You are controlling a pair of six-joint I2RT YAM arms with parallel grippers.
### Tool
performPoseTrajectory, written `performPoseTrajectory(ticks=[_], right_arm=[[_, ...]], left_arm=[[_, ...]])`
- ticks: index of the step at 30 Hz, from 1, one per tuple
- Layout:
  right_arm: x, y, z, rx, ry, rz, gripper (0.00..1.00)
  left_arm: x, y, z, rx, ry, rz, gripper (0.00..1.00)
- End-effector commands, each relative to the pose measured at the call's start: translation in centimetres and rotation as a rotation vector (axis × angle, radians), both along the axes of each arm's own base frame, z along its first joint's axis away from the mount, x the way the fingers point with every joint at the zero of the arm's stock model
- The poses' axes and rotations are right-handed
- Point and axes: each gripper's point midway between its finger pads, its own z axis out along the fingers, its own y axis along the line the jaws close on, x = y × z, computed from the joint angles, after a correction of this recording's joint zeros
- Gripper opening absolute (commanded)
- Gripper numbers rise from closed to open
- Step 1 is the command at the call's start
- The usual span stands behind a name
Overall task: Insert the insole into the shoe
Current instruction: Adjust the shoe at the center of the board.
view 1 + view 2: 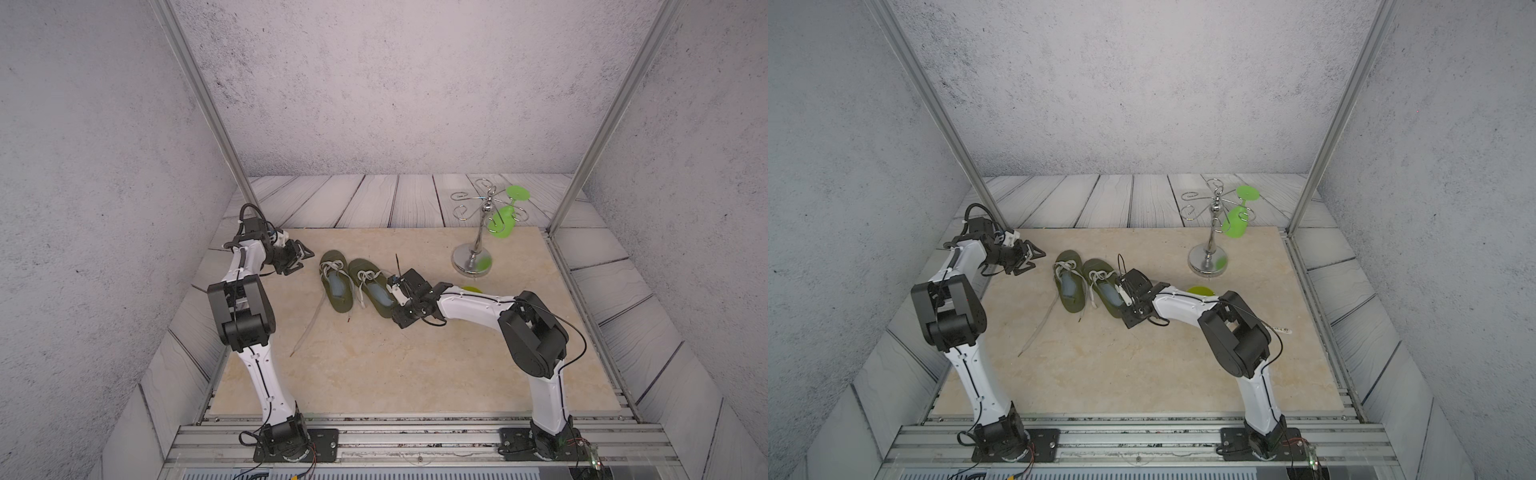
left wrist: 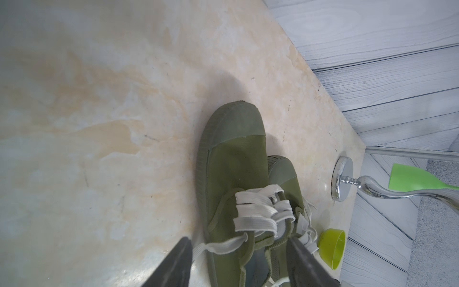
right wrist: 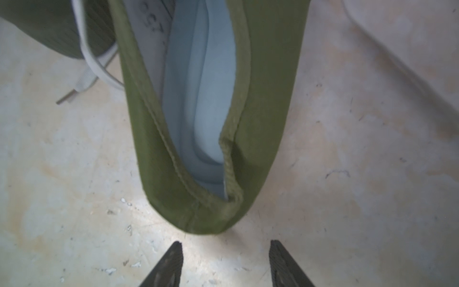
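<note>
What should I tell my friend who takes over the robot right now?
Left gripper: open, empty, beside the toe of the left shoe, not touching it.
Right gripper: open, empty, just behind the heel of the right shoe.
Things: both green shoes lie side by side on the table.
Done: a light blue insole in the left shoe and an insole in the right shoe both show inside.
Left: probably only check that the right one lies flat at the heel, then pull the arms back.

A robot lab cell: grey backdrop walls (image 1: 395,83), aluminium frame posts (image 1: 202,95), arms (image 1: 266,374) bolted to a rail (image 1: 415,436).
</note>
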Motion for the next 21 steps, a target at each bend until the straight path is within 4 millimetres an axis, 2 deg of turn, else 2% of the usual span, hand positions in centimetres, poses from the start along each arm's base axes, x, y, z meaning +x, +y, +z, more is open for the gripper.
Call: performPoseTrajectory(ticks=[1, 2, 3, 4, 5, 12, 21], right_arm=[[1.4, 1.0, -1.2, -0.001, -0.045, 0.013, 0.58], [1.7, 1.2, -1.3, 0.0, -0.049, 0.014, 0.58], [1.9, 1.5, -1.3, 0.0, -0.049, 0.017, 0.58], [2.1, 1.7, -1.5, -0.004, -0.045, 0.017, 0.57], [2.3, 2.0, -1.6, 0.0, -0.042, 0.02, 0.57], [3.3, 3.2, -1.2, 0.023, -0.052, 0.018, 0.57], [4.2, 6.0, -0.8, 0.084, -0.03, 0.064, 0.57]], left_arm=[[0.5, -0.3, -1.2, -0.038, 0.021, -0.01, 0.65], [0.7, -0.6, -1.4, -0.045, 0.022, -0.014, 0.68], [0.8, -0.8, -1.6, -0.049, 0.023, -0.018, 0.76], [0.8, -1.0, -1.9, -0.051, 0.027, -0.024, 0.97], [0.9, -1.4, -2.1, -0.055, 0.03, -0.03, 0.99], [1.3, -2.7, -3.0, -0.066, 0.033, -0.057, 0.99], [1.2, -5.5, -3.5, -0.1, 0.042, -0.105, 0.99]])
